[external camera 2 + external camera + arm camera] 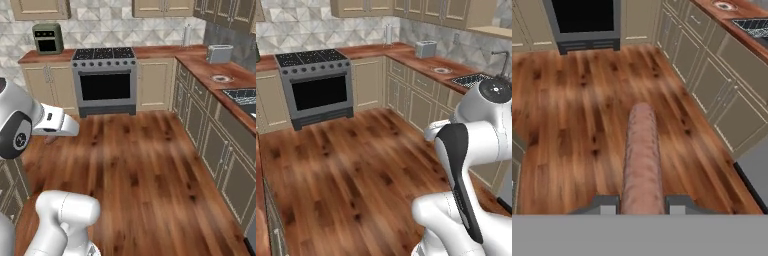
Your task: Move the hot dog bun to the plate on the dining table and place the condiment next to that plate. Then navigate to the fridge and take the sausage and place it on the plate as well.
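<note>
Two fingers of the hand (pixel 641 205) clench the sausage (pixel 642 155) over bare floor (pixel 572 125), stove (pixel 587 20) ahead

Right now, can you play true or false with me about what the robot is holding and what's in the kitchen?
1. The end effector is shut on the sausage. True.
2. The sausage lies on a plate. False: it is held up over the wooden floor, sticking out from between the fingers.
3. A toaster sits on the counter. True.
4. The oven door on the stove hangs open. False: it is closed.
5. The floor is white tile. False: it is brown wood.
</note>
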Robot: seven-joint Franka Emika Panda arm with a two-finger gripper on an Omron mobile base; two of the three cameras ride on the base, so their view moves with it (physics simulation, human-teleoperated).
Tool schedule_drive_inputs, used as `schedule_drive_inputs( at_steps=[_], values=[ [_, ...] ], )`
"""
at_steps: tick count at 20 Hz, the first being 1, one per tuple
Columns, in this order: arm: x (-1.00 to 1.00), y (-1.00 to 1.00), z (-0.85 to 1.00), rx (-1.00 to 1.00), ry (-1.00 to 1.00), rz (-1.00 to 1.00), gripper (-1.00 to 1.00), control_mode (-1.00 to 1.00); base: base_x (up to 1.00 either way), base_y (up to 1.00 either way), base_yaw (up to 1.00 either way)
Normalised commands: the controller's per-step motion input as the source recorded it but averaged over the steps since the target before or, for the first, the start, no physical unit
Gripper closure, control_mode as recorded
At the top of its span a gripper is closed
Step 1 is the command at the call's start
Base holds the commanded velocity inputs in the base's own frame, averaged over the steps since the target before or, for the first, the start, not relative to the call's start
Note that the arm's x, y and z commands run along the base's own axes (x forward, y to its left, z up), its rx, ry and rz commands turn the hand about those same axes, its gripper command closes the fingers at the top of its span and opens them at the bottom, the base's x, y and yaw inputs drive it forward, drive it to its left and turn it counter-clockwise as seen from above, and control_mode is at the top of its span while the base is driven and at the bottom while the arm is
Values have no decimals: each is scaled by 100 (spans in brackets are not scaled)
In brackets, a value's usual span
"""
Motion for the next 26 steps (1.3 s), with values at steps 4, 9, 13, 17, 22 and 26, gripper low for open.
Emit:
schedule_drive_inputs(
  at_steps=[4, 9, 13, 17, 22, 26],
  values=[
    [0, 0, 0, 0, 0, 0, 100, 100, 100, -26, 10],
    [0, 0, 0, 0, 0, 0, 100, 100, 100, -23, 31],
    [0, 0, 0, 0, 0, 0, 100, 100, 100, -12, 41],
    [0, 0, 0, 0, 0, 0, 100, 100, 100, -15, 39],
    [0, 0, 0, 0, 0, 0, 100, 100, 100, -17, 41],
    [0, 0, 0, 0, 0, 0, 100, 100, 100, -24, 39]
  ],
)
